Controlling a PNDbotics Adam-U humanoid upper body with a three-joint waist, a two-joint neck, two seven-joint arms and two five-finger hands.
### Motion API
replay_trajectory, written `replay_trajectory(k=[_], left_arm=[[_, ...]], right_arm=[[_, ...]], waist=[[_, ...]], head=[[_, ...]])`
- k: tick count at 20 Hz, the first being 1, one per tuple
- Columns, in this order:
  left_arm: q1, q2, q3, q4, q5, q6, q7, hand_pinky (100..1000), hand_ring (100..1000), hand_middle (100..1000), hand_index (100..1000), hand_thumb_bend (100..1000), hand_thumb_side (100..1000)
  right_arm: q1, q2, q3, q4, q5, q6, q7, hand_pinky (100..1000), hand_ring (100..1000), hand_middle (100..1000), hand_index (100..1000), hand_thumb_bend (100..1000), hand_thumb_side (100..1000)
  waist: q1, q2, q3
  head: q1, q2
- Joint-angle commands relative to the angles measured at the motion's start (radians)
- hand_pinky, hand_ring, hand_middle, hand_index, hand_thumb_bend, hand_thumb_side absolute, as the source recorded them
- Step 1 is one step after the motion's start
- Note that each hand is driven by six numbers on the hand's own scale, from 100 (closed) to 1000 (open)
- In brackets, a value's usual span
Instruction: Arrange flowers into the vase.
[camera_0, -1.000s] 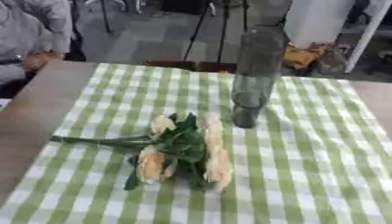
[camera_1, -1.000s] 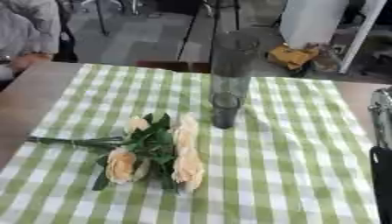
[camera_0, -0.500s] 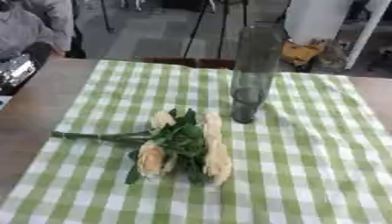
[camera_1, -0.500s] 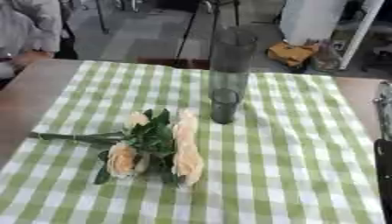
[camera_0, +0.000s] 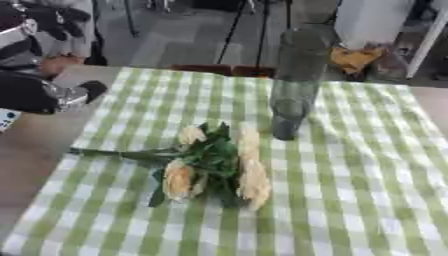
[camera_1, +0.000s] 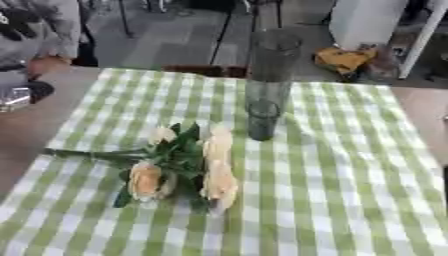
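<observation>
Several cream flowers (camera_0: 219, 167), blurred, beside vase (camera_0: 293, 85); left hand (camera_0: 39, 92) partly cut off.

A tall, dark, see-through glass vase (camera_1: 265, 82) stands upright on the green-and-white checked cloth (camera_1: 350, 175) that covers the brown bench (camera_1: 35, 125). A bunch of cream artificial roses with green leaves (camera_1: 179, 162) lies flat on the cloth, near the vase and apart from it, stems pointing left. A black robot hand (camera_1: 24, 92) shows at the left edge; its fingers are spread open.
</observation>
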Motion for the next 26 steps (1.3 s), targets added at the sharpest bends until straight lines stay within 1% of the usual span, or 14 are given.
replay_trajectory(k=[1, 3, 5, 8, 9, 12, 14, 19, 21, 24, 26], left_arm=[[-0.039, 0.004, -0.032, 0.027, -0.019, 0.003, -0.084, 683, 848, 846, 999, 453, 554], [-0.063, -0.008, -0.057, 0.053, -0.016, 0.011, -0.117, 693, 852, 848, 990, 458, 532], [-0.081, -0.021, -0.08, 0.076, -0.017, 0.015, -0.138, 692, 850, 842, 993, 474, 535], [-0.105, -0.041, -0.12, 0.115, -0.007, 0.018, -0.165, 700, 853, 840, 1000, 542, 586], [-0.111, -0.049, -0.132, 0.128, -0.002, 0.017, -0.172, 705, 856, 838, 1000, 609, 639], [-0.129, -0.07, -0.159, 0.166, 0.004, 0.011, -0.178, 700, 855, 836, 1000, 603, 641], [-0.136, -0.082, -0.168, 0.184, 0.006, 0.007, -0.173, 700, 854, 840, 1000, 584, 636], [-0.148, -0.107, -0.2, 0.219, 0.016, 0.001, -0.182, 692, 849, 836, 1000, 584, 625], [-0.151, -0.117, -0.214, 0.235, 0.029, 0.001, -0.181, 670, 836, 825, 991, 574, 596], [-0.151, -0.124, -0.234, 0.251, 0.039, -0.004, -0.15, 637, 815, 813, 979, 534, 519], [-0.146, -0.124, -0.245, 0.259, 0.038, -0.004, -0.125, 633, 813, 823, 992, 539, 494]], right_arm=[[-0.016, -0.034, 0.001, -0.016, -0.006, 0.005, 0.001, 748, 838, 850, 859, 100, 1000], [-0.017, -0.033, 0.003, -0.016, -0.007, 0.007, 0.002, 749, 838, 850, 859, 100, 1000], [-0.016, -0.033, 0.004, -0.016, -0.008, 0.009, 0.003, 749, 837, 849, 858, 100, 1000], [-0.015, -0.032, 0.005, -0.016, -0.01, 0.011, 0.003, 749, 836, 849, 858, 100, 1000], [-0.015, -0.031, 0.005, -0.016, -0.011, 0.012, 0.004, 750, 836, 849, 858, 100, 1000], [-0.015, -0.028, 0.007, -0.016, -0.015, 0.014, 0.006, 750, 835, 848, 858, 100, 1000], [-0.015, -0.027, 0.007, -0.016, -0.017, 0.014, 0.008, 750, 835, 847, 858, 100, 1000], [-0.021, -0.023, 0.01, -0.016, -0.021, 0.012, 0.009, 750, 834, 846, 858, 100, 1000], [-0.023, -0.022, 0.012, -0.016, -0.023, 0.012, 0.01, 750, 834, 846, 858, 100, 1000], [-0.025, -0.02, 0.013, -0.016, -0.025, 0.011, 0.013, 750, 833, 845, 858, 100, 1000], [-0.025, -0.02, 0.013, -0.016, -0.026, 0.011, 0.013, 750, 833, 845, 858, 100, 1000]], waist=[[0.007, -0.01, -0.001], [0.01, -0.011, -0.002], [0.013, -0.011, -0.002], [0.015, -0.011, -0.003], [0.015, -0.011, -0.004], [0.014, -0.011, -0.006], [0.011, -0.011, -0.007], [0.005, -0.013, -0.008], [0.002, -0.013, -0.009], [-0.001, -0.011, -0.011], [-0.001, -0.01, -0.011]], head=[[0.0, -0.008], [0.0, -0.008], [0.002, -0.009], [0.004, -0.009], [0.005, -0.009], [0.005, -0.013], [0.003, -0.014], [0.001, -0.019], [0.001, -0.02], [-0.001, -0.021], [-0.006, -0.02]])
